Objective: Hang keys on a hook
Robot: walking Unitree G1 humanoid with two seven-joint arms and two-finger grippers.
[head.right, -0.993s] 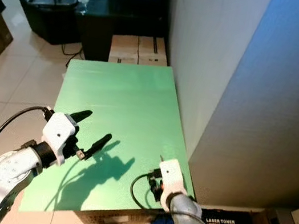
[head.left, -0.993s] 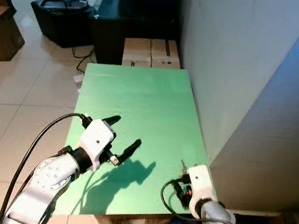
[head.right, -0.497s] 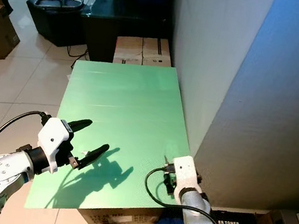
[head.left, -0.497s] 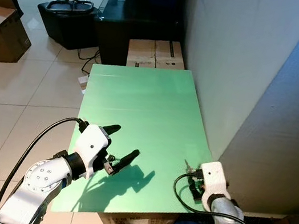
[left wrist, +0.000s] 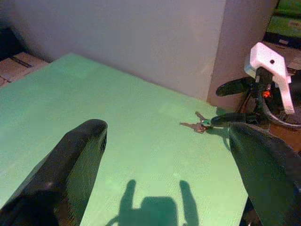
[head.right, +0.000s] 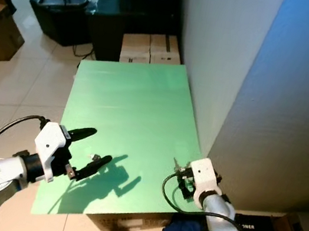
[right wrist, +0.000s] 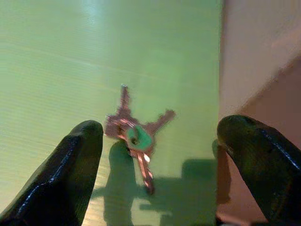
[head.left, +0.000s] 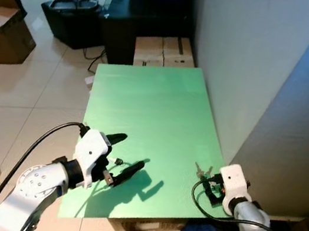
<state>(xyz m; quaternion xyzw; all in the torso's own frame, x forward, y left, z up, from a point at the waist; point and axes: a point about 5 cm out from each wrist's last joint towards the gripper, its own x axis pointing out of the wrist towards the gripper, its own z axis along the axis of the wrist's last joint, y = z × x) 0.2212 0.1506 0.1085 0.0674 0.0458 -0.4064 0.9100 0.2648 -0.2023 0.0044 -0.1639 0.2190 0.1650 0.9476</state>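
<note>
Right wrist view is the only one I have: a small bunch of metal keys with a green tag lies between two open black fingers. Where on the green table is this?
Observer: The small bunch of metal keys with a green tag lies near the green table's near right corner, close to the wall.
Operator: Is the right end effector touching them?
Observer: No. The right end effector is open beside them, one finger close.
Operator: And the left arm?
Observer: The left end effector is open above the table's near left part.

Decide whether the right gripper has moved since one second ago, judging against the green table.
Yes. The right gripper has edged forward along the green table near its right edge, toward the keys, now between its open fingers.
</note>
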